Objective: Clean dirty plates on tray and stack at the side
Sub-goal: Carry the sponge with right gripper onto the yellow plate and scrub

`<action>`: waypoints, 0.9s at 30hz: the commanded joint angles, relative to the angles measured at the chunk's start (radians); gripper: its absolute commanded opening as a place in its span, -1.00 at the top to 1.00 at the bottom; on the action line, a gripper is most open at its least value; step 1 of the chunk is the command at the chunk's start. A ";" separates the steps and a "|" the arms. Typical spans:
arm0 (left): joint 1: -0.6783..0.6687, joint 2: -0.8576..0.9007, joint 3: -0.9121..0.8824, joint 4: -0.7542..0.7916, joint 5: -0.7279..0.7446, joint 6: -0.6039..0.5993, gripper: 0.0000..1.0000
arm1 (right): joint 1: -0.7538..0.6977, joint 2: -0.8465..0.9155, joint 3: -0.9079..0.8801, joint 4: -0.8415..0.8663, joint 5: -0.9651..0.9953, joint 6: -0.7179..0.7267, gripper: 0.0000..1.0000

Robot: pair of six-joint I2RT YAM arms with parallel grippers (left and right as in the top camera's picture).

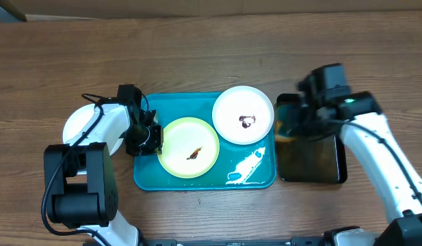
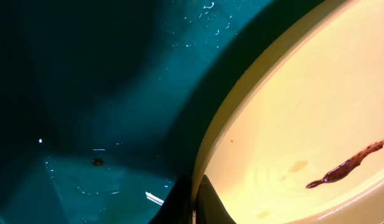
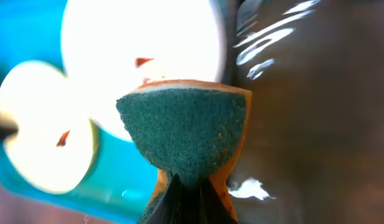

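Observation:
The teal tray point(image 1: 149, 174) holds a pale yellow-green plate point(image 1: 178, 158) with a brown smear and a white plate point(image 1: 228, 109) with a brown smear. A second white plate point(image 1: 75, 124) lies on the table left of the tray, partly hidden by my left arm. My left gripper point(image 1: 153, 139) is shut on the yellow-green plate's left rim point(image 2: 201, 180). My right gripper point(image 1: 297, 121) is shut on a green and orange sponge point(image 3: 188, 130), held over the black tray's left part, just right of the white plate point(image 3: 142, 37).
A black tray point(image 1: 319, 164) stands right of the teal tray. White foam streaks point(image 1: 246, 167) lie on the teal tray's front right. Water drops show on the tray floor point(image 2: 86, 124) in the left wrist view. Bare wooden table point(image 1: 197, 48) surrounds everything.

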 commanded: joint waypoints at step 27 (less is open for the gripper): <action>-0.004 0.013 -0.009 0.003 0.009 -0.011 0.92 | 0.620 0.383 0.018 0.517 0.044 0.238 0.93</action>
